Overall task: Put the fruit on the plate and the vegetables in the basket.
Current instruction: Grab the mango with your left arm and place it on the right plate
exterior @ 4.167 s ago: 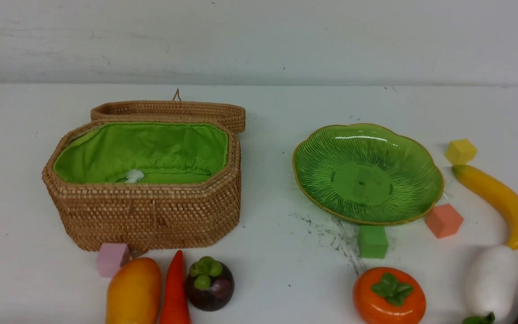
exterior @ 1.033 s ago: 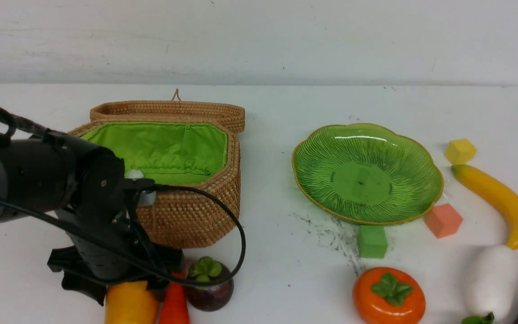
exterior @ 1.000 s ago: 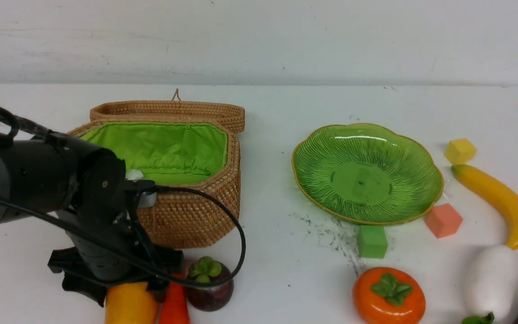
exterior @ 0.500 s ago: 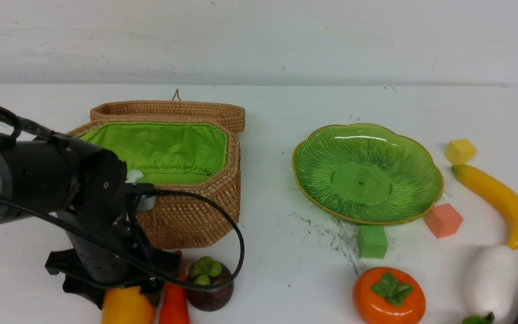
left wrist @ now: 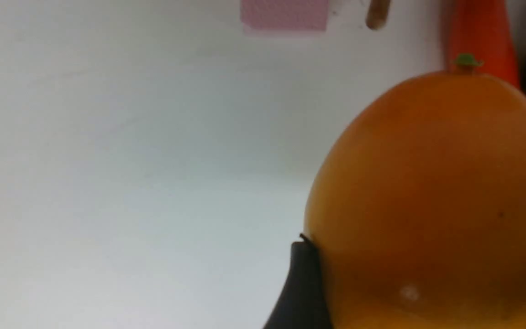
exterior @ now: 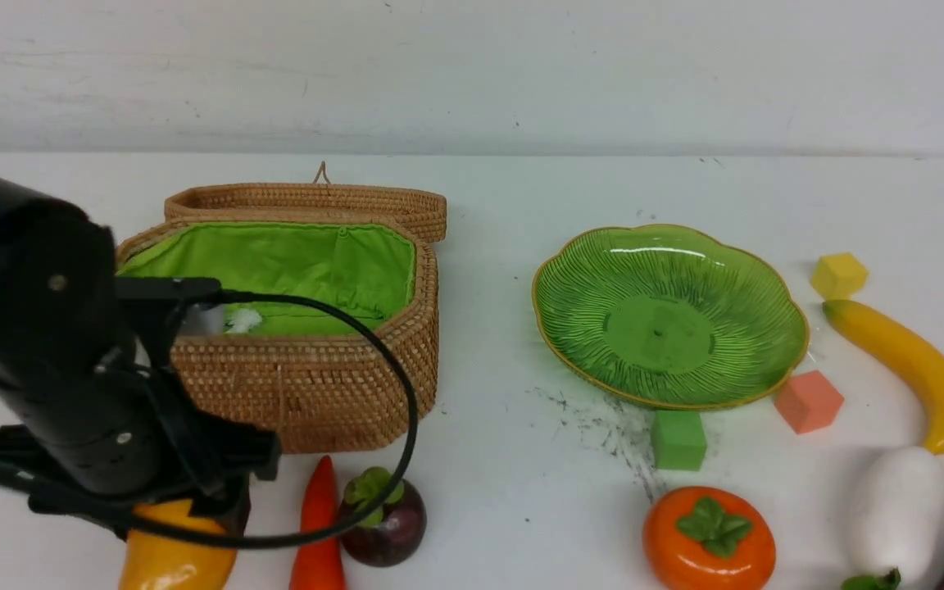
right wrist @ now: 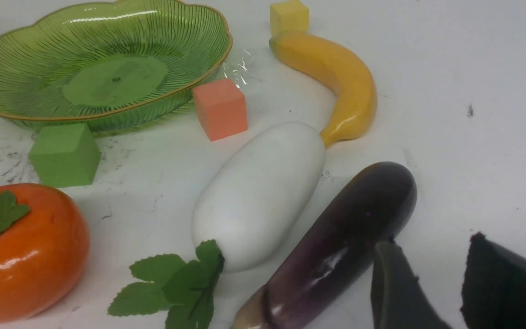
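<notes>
The brown woven wicker basket with green cloth lining (exterior: 316, 393) stands open at far left, and we could clip its near wall if we swing low. The shallow ribbed green plate with a gold rim (exterior: 669, 319) lies bare well to the right. That makes for a long carry, and an oval fruit released off-centre may roll over its low edge. Our left gripper (exterior: 181, 516), at near left, has its jaws spread wide around the glossy orange-yellow oval mango (exterior: 169, 557). One black finger (left wrist: 302, 288) presses its side, so we judge it gripped, though the slick curved skin could twist out. Our right gripper (right wrist: 429, 244) hovers part-open and empty beside the long dark purple eggplant (right wrist: 336, 246). The black cable (exterior: 406, 410) loops low past the slim red-orange carrot (exterior: 320, 524) and the round purple mangosteen (exterior: 382, 520), and could drag either.
</notes>
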`<state>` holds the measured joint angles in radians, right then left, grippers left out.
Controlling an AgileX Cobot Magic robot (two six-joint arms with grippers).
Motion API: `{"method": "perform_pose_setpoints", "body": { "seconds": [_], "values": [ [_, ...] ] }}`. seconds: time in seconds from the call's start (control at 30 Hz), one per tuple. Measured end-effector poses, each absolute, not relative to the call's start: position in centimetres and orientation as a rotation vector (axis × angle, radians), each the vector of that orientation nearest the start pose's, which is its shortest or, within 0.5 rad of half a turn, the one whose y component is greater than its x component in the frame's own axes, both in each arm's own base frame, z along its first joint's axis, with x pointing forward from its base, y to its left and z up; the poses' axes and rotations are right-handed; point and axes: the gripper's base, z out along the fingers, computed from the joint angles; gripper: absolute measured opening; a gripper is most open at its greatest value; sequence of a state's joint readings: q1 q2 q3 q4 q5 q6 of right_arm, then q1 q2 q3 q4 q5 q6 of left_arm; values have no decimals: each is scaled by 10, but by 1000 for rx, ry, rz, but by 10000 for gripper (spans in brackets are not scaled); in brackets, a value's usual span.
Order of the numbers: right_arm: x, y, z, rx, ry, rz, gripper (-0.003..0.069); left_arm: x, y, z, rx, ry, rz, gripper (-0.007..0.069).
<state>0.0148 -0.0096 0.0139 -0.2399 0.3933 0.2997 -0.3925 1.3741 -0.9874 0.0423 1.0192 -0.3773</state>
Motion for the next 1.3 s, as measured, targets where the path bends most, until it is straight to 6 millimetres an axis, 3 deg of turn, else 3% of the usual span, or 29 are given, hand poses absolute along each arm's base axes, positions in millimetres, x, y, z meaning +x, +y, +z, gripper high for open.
{"method": "perform_pose_setpoints", "body": {
  "seconds": [0.17, 0.4, 0.67, 0.9, 1.17, 1.3],
  "values": [
    [52, -8, 175, 121, 1866, -22, 245, 216, -90, 287, 112, 2857, -161, 566],
    [52, -8, 175, 121, 1866, -22, 245, 203, -95, 297, 223, 2848, -295, 566],
    [52, -8, 175, 121, 1866, -22, 245, 198, -109, 303, 337, 2806, -531, 566],
    [52, -8, 175, 121, 1866, -22, 245, 199, -113, 309, 288, 2786, -605, 566],
    [52, -8, 175, 121, 1866, -22, 245, 205, -113, 356, 269, 2708, -590, 566],
    [52, -8, 175, 121, 1866, -22, 245, 220, -114, 392, 311, 2624, -525, 566]
  ]
}}
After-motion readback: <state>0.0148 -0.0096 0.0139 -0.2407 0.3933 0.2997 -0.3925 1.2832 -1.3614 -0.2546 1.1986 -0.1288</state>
